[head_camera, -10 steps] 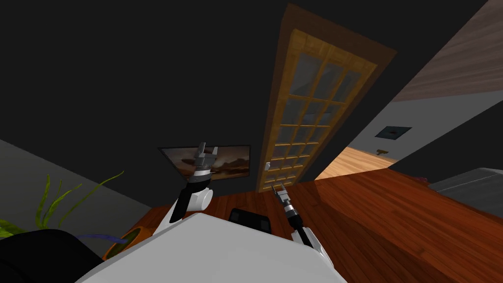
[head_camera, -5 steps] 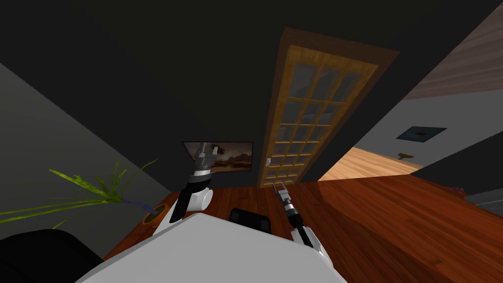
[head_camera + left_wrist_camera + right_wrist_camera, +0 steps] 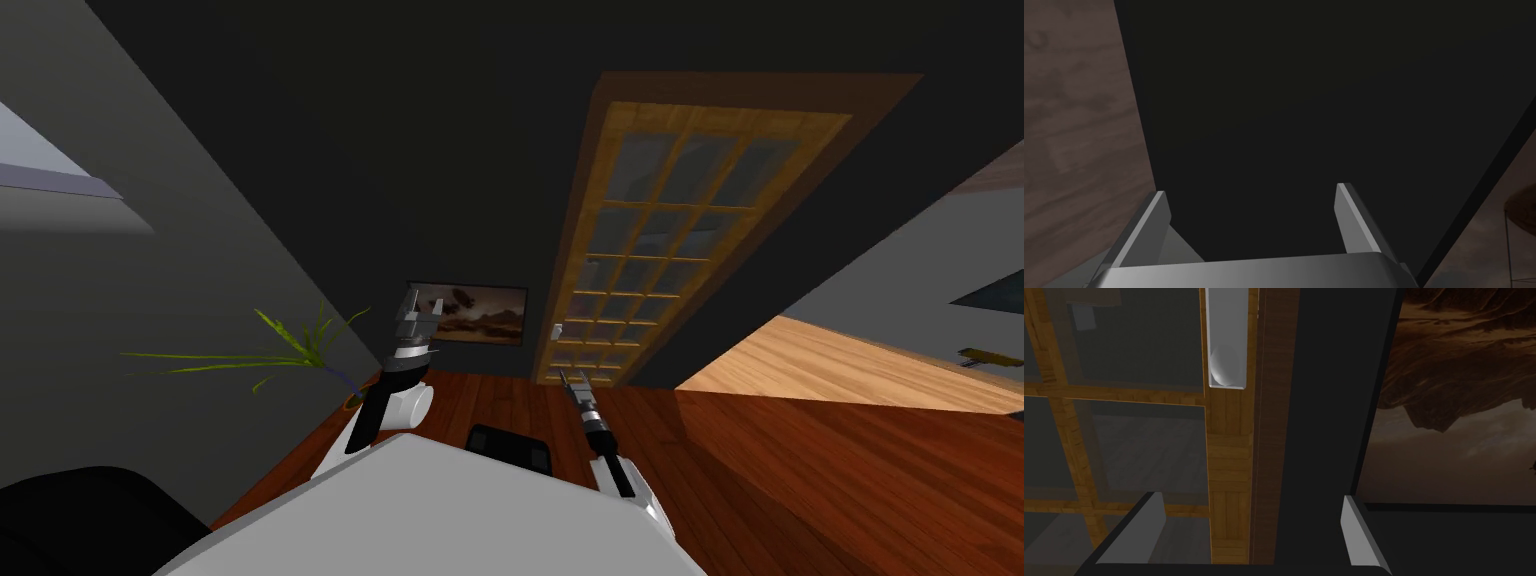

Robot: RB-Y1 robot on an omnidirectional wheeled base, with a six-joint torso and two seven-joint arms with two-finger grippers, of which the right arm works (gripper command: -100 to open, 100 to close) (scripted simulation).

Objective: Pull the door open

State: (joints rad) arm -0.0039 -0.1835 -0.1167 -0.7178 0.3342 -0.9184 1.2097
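Fingers (image 3: 1143, 529) of the right gripper (image 3: 1250, 497) stand wide apart and hold nothing. The left gripper (image 3: 1249, 190) is wide too. I have turned, so the door (image 3: 655, 250) now sits more in front of me, nearer to reach. It looks shut. The right wrist view shows its grey handle (image 3: 1225, 363) just ahead, untouched. In the head view it is a tiny speck.

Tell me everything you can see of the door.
The door is tall and of golden-brown wood. Its face is a grid of greyish glass panes, three across, and it sits in a darker brown frame. It stands upright and looks shut. On the stile nearest the wall picture is a light grey plate with a rounded knob. The open right gripper points at that stile, short of the knob. Nothing touches the door.
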